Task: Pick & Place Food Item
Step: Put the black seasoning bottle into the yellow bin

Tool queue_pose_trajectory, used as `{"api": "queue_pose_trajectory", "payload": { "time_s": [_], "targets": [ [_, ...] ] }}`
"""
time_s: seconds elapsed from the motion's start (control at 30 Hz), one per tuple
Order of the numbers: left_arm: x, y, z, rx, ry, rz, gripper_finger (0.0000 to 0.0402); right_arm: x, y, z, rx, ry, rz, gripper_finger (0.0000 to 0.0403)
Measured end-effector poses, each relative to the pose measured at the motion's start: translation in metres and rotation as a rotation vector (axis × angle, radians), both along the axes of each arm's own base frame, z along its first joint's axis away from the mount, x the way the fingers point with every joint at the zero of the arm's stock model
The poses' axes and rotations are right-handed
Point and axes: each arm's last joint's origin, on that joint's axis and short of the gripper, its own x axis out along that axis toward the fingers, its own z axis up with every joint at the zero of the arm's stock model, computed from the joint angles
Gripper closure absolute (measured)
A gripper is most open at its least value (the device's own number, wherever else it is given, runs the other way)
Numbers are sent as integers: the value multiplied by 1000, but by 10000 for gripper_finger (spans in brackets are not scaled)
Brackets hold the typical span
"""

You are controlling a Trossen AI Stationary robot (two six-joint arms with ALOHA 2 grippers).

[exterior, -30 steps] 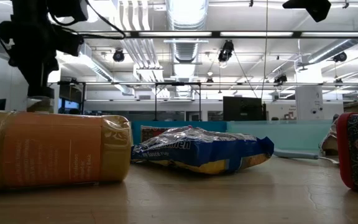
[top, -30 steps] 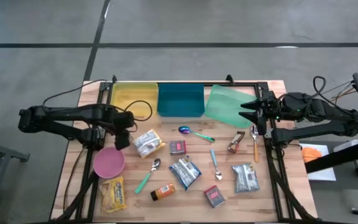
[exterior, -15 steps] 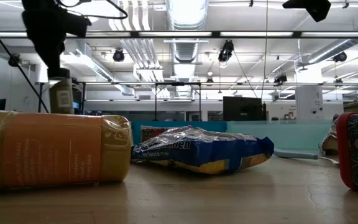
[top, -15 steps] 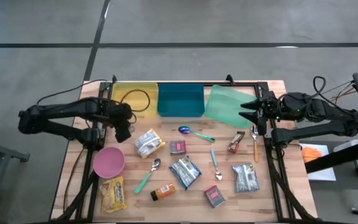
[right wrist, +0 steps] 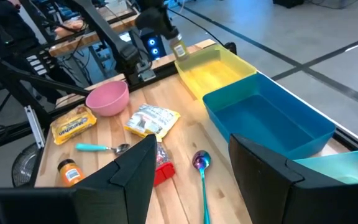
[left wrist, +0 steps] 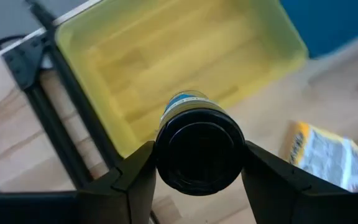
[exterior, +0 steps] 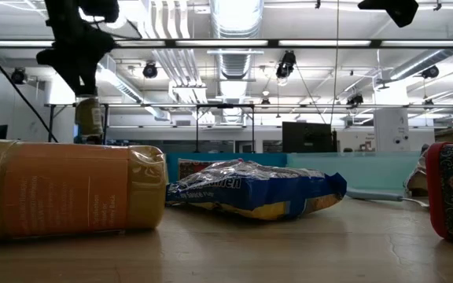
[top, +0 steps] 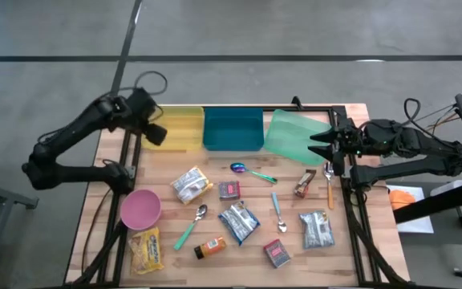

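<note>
Right, left gripper (left wrist: 199, 163) is clamped on a small bottle (left wrist: 197, 142) with a dark cap, fingers pressed against both sides of it. It hangs in the air over the near edge of the yellow bin (top: 175, 125), at the table's back left. In the low view the bottle (exterior: 89, 118) dangles upright under the gripper, clear of the table. In the right wrist view it sits just above the yellow bin's (right wrist: 219, 68) rim.

Right gripper (top: 318, 145) is parked at the right side, over the edge of the green bin (top: 291, 135), fingers spread with nothing between them.

Blue bin (top: 233, 128) sits between yellow and green. Loose on the wooden table (top: 351, 189): pink bowl (top: 140, 209), foil snack packets (top: 192, 184), orange jar (top: 210, 247) lying on its side, purple spoon (top: 242, 169).
</note>
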Motion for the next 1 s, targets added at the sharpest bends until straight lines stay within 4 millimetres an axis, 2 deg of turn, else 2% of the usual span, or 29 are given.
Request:
{"api": "queue_pose_trajectory", "payload": {
  "time_s": [0.17,0.37,0.47,0.6,0.9,1.0],
  "targets": [
    [1,28,-8,-59,63,23,202,0,0,0,6,0,-2,206],
    [17,49,-33,-130,173,-27,202,3,0,-1,9,6,-4,206],
    [22,56,-44,-116,170,-20,202,5,0,1,8,-7,-4,206],
    [19,59,-52,-105,150,24,202,8,0,2,6,-21,-2,206],
    [-2,55,-67,-136,156,125,202,9,0,4,-1,-45,0,206],
    [-2,56,-68,-122,143,132,202,10,0,5,-6,-49,2,206]
  ]
}}
